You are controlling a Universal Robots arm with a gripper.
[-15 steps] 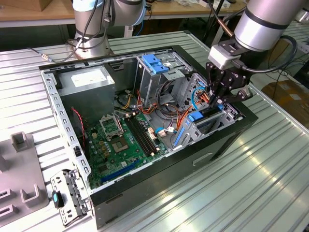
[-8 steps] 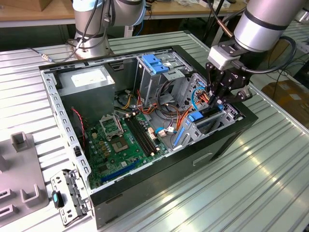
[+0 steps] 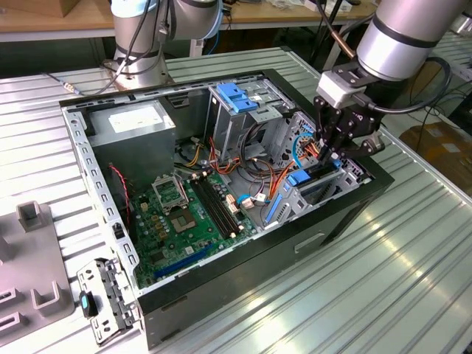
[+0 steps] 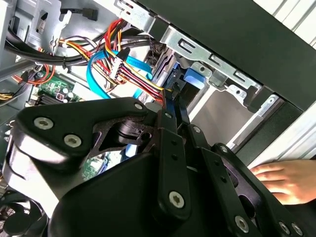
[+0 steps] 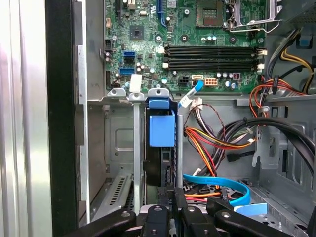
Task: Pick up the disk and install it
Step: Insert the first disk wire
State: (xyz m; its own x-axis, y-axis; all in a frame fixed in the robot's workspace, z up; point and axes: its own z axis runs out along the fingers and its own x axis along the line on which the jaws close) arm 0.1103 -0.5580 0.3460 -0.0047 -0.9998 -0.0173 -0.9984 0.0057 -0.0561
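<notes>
The flat black-and-silver disk with blue plastic rails [image 5: 161, 148] stands on edge in a grey metal bay slot [image 5: 123, 148] of the open black computer case [image 3: 354, 210], its lower end hidden behind the black gripper [image 5: 174, 197]. The gripper's fingers are clenched on the disk's edge. At three o'clock from the disk, orange and blue cables [image 5: 212, 148] crowd the slot. A person's hand [image 4: 286, 180] rests outside the case.

The ribbed, pale metal worktop [image 3: 413, 287] has a glossy sheen. The open black computer case [image 3: 346, 210] is matt painted metal outside, bare dull-grey steel within. The green circuit board [image 5: 207, 59] looks smooth and slightly shiny. The dark disk's blue plastic rail [image 5: 161, 129] is matt. The gripper's [image 5: 174, 197] black fingers [image 4: 170, 143] look matt, with bright metal screws.
</notes>
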